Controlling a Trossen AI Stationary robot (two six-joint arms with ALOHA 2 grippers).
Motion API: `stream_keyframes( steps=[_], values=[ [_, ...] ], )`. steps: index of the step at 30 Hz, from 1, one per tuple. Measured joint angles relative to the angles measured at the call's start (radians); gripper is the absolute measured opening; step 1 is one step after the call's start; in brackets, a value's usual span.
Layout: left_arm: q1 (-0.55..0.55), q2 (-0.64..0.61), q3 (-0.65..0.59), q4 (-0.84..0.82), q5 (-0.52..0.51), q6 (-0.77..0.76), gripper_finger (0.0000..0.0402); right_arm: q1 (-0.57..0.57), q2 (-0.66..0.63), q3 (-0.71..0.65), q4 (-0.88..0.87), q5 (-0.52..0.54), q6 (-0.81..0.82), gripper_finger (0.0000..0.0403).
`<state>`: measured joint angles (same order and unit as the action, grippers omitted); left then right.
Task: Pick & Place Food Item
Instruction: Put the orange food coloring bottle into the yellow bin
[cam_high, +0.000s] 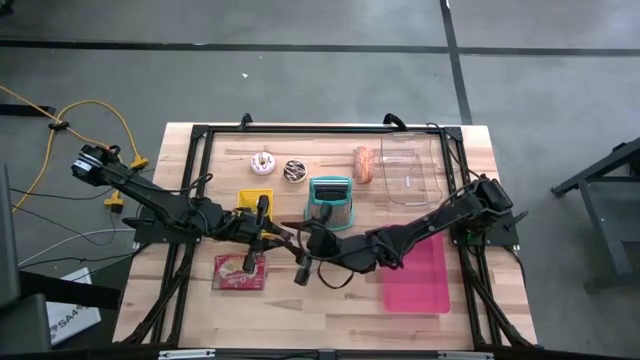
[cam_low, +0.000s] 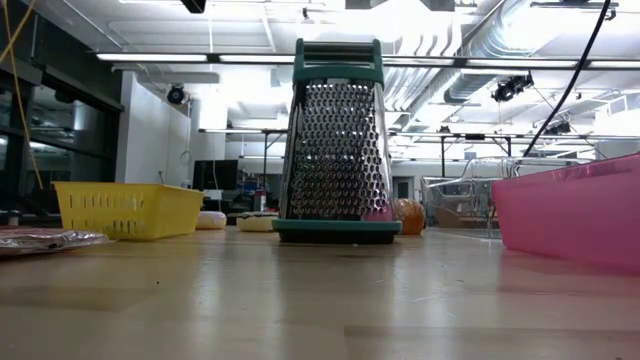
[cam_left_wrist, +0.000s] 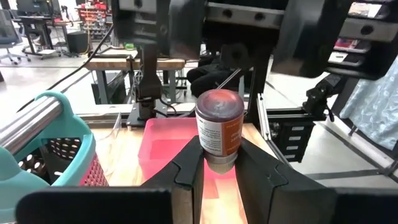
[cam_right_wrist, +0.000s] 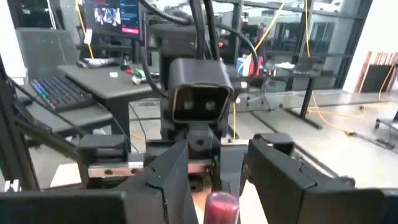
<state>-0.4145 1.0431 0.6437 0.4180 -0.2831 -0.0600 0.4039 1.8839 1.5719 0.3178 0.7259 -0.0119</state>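
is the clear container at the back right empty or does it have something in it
Empty, as far as shows. In the high view the clear container shows only bare table wood through its walls; the reddish-brown food item lies beside it, outside.

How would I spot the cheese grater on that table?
Look at the wooden table, just behind where the two arms meet in the middle. The grater stands upright there, between the yellow basket and the pink tray: perforated metal, teal handle and base.

Two grippers meeting mid-worktop (cam_high: 470, 320)
Jar (cam_left_wrist: 219, 127) sits in the left gripper (cam_high: 283, 238), directly facing the right gripper (cam_high: 300, 268); grater (cam_high: 329, 203) just behind them; tray (cam_high: 417, 272) beyond the right gripper; packet (cam_high: 239, 271) beside the left gripper.
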Motion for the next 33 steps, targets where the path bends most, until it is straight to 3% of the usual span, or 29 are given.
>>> stream_keyframes(
  steps=[14, 20, 33],
  values=[
    [0.0, -0.014, 0.0, -0.274, -0.016, -0.153, 0.0067, 0.102, 0.0, 0.0, -0.061, 0.005, -0.038, 0.0156],
    [0.0, -0.015, 0.0, -0.488, -0.092, -0.246, 0.0067, 0.166, 0.0, 0.0, -0.083, 0.004, -0.016, 0.0156],
    [0.097, -0.015, 0.0, -0.919, -0.088, -0.419, 0.0067, 0.214, 0.0, 0.0, -0.188, 0.004, 0.12, 0.0156]
  ],
)
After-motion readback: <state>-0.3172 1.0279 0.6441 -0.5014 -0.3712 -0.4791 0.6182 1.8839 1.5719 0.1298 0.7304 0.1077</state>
